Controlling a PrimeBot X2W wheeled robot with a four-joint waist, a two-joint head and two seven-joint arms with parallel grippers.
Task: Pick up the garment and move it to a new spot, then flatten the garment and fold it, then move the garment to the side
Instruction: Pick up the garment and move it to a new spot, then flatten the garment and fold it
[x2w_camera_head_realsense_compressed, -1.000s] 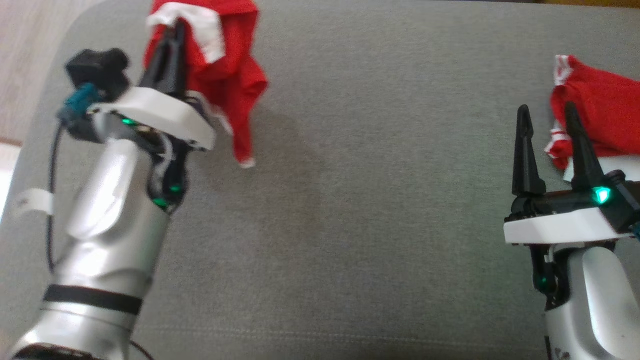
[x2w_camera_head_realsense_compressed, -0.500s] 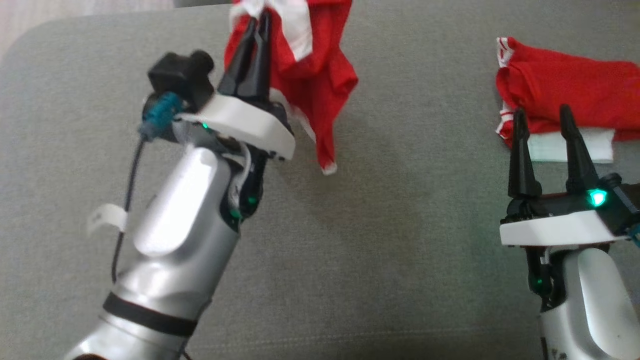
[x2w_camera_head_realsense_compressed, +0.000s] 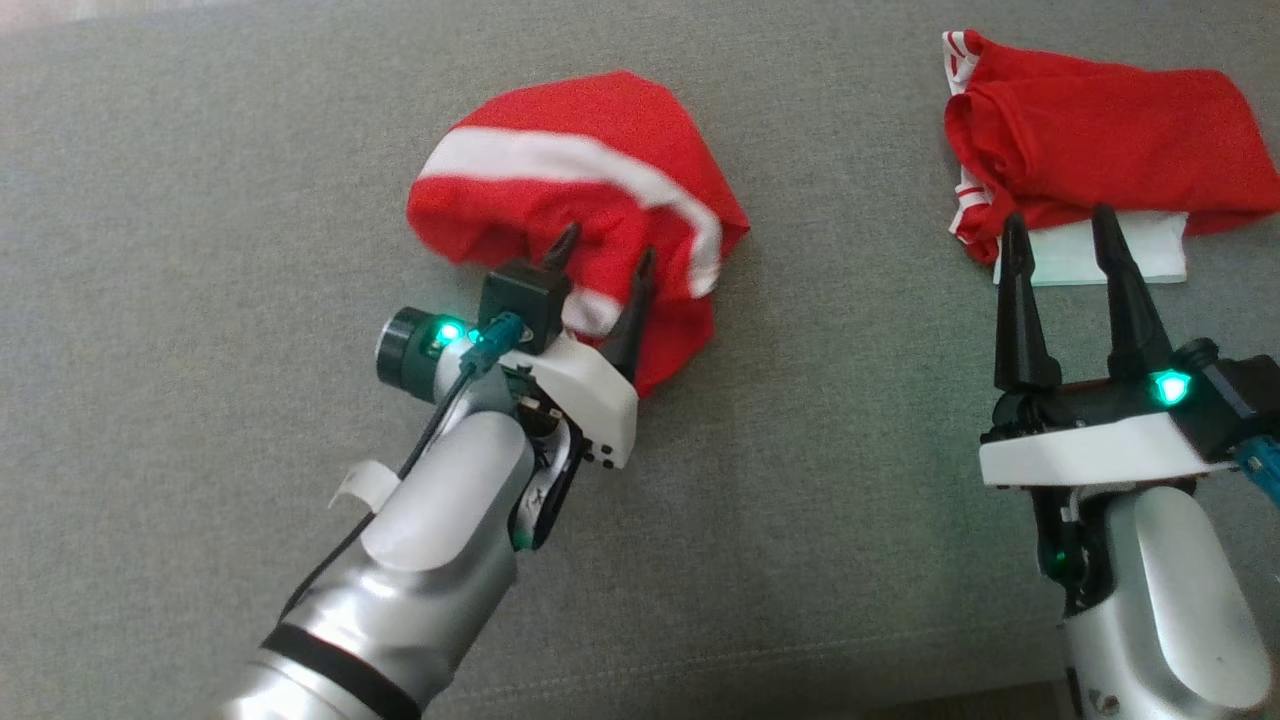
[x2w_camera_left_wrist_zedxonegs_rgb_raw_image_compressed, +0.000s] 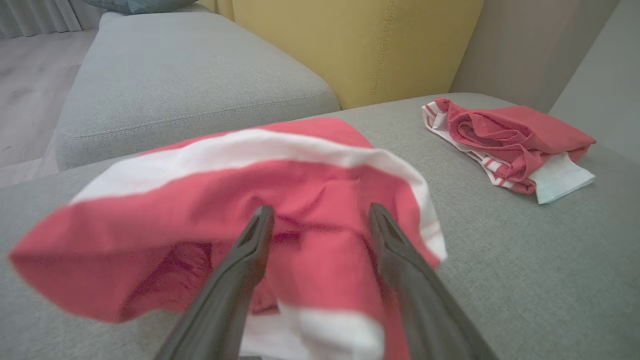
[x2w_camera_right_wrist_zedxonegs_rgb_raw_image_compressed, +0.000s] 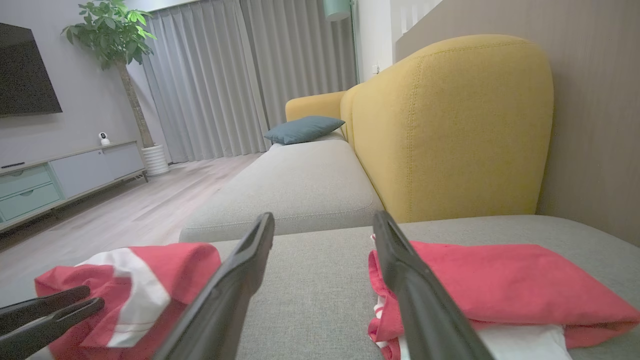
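Observation:
The garment (x2w_camera_head_realsense_compressed: 570, 170), red with a white stripe, lies crumpled on the grey cushion (x2w_camera_head_realsense_compressed: 820, 480). My left gripper (x2w_camera_head_realsense_compressed: 609, 245) is open just over its near edge, one finger on each side of a fold, gripping nothing. The left wrist view has the garment (x2w_camera_left_wrist_zedxonegs_rgb_raw_image_compressed: 200, 200) spread under the open left gripper (x2w_camera_left_wrist_zedxonegs_rgb_raw_image_compressed: 321, 210). My right gripper (x2w_camera_head_realsense_compressed: 1058, 218) stands open at the right, its fingertips just short of a second, folded red garment (x2w_camera_head_realsense_compressed: 1090, 170). In the right wrist view the open right gripper (x2w_camera_right_wrist_zedxonegs_rgb_raw_image_compressed: 324, 216) has the crumpled garment (x2w_camera_right_wrist_zedxonegs_rgb_raw_image_compressed: 150, 280) outside it, on the left.
The folded red and white garment (x2w_camera_left_wrist_zedxonegs_rgb_raw_image_compressed: 505, 145) rests at the cushion's far right. A yellow sofa back (x2w_camera_right_wrist_zedxonegs_rgb_raw_image_compressed: 450, 130) rises behind it. Another grey seat (x2w_camera_right_wrist_zedxonegs_rgb_raw_image_compressed: 295, 190) with a blue pillow (x2w_camera_right_wrist_zedxonegs_rgb_raw_image_compressed: 305, 129) lies beyond. Wooden floor (x2w_camera_right_wrist_zedxonegs_rgb_raw_image_compressed: 125, 215) is off the left side.
My left gripper has opened and let go of the garment, which hung from it before and now lies heaped on the cushion. The head camera has shifted. The right gripper stays open.

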